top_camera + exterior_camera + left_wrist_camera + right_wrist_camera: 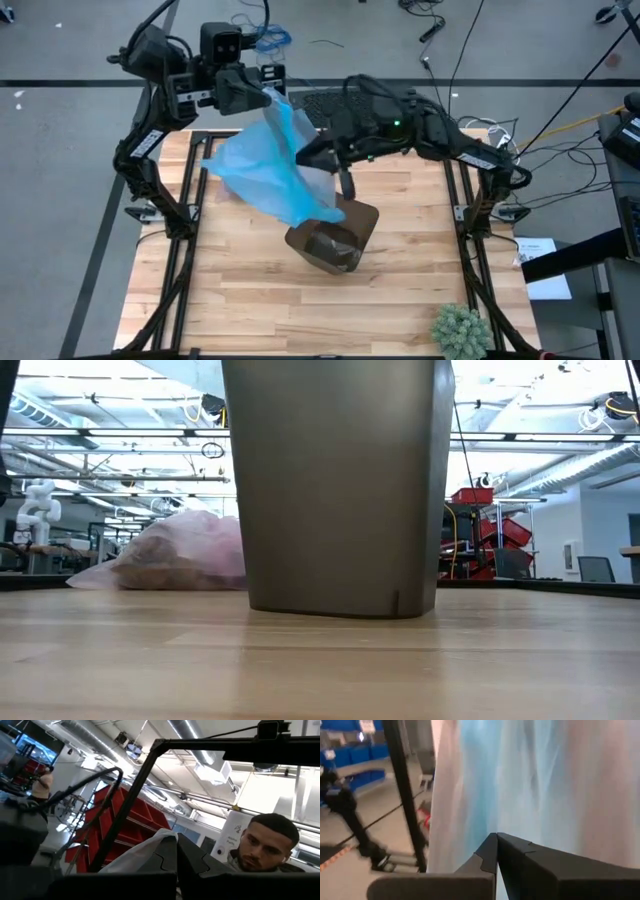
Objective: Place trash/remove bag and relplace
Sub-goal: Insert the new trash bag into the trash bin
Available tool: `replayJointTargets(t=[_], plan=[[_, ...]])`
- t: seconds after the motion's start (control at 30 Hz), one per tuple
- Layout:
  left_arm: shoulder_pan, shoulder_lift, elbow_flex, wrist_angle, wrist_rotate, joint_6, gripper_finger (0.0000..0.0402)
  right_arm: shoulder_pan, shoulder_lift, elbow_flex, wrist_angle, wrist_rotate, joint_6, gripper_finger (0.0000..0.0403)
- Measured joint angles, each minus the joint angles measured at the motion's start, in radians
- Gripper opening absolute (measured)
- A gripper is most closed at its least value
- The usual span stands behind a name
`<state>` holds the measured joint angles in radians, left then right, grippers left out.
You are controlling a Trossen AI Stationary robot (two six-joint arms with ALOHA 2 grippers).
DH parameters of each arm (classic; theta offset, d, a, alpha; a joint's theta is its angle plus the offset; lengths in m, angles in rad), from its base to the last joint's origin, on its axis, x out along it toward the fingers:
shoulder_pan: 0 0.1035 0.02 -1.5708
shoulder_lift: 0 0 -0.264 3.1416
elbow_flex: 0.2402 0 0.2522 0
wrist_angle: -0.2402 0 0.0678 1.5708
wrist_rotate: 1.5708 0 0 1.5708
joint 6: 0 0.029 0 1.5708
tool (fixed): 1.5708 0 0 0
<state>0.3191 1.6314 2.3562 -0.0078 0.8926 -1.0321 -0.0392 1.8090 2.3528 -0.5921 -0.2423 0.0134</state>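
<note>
At the near table [230, 290] edge, a green spiky plant [461, 330], well apart from everything else. Further in, about mid-table, the dark bin [340, 480], upright on the wood and filling about the middle third of the low view's width. Behind the bin and off to the left side of the low view, the lavender-pink bag [180, 555]: lying flat on the table top, long axis across that view, tapered end pointing away from the bin. Through its thin plastic, brown trash [160, 572] in the bottom. From above, mostly hidden under a light blue bag [265, 170], so not surely seen there. Above the bin, this light blue bag stretched slantwise, lower end at the bin's mouth, upper end at the left gripper [258, 92]. Left gripper fully closed, pinching the blue plastic near the far table edge. Right gripper [305, 155] also closed, tips right at the blue bag's edge; whether any plastic is caught between them cannot be told. Lavender-pink bag down on the table, below both grippers and touched by neither. Beyond the table, in the left wrist view, a person [235, 862] and red shelving [125, 820]; a white sign behind the person, writing too small to read.
</note>
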Motion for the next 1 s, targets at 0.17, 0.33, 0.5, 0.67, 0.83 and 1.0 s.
replayJointTargets(t=[0.17, 0.33, 0.5, 0.67, 0.83, 1.0], plan=[[0.000, 0.000, 0.000, 0.002, -0.005, 0.001, 0.0000, -0.010, 0.019, 0.007, 0.130, 0.011, -0.004, 0.0000], [0.000, 0.000, 0.000, 0.001, -0.008, 0.000, 0.0000, -0.014, 0.105, 0.000, 0.145, -0.050, -0.001, 0.0000], [0.000, 0.000, 0.000, 0.004, -0.018, 0.000, 0.0000, -0.016, 0.156, 0.005, 0.136, -0.079, -0.001, 0.0000], [0.000, 0.000, 0.000, 0.065, -0.029, -0.007, 0.0000, -0.026, 0.190, 0.001, 0.022, -0.077, -0.002, 0.0000], [0.001, -0.003, 0.000, 0.098, -0.032, -0.010, 0.0000, -0.035, 0.183, 0.004, -0.285, -0.084, 0.035, 0.0000], [0.002, -0.007, -0.002, 0.084, -0.003, -0.036, 0.0000, -0.022, 0.152, 0.006, -0.635, -0.199, 0.028, 0.0000]])
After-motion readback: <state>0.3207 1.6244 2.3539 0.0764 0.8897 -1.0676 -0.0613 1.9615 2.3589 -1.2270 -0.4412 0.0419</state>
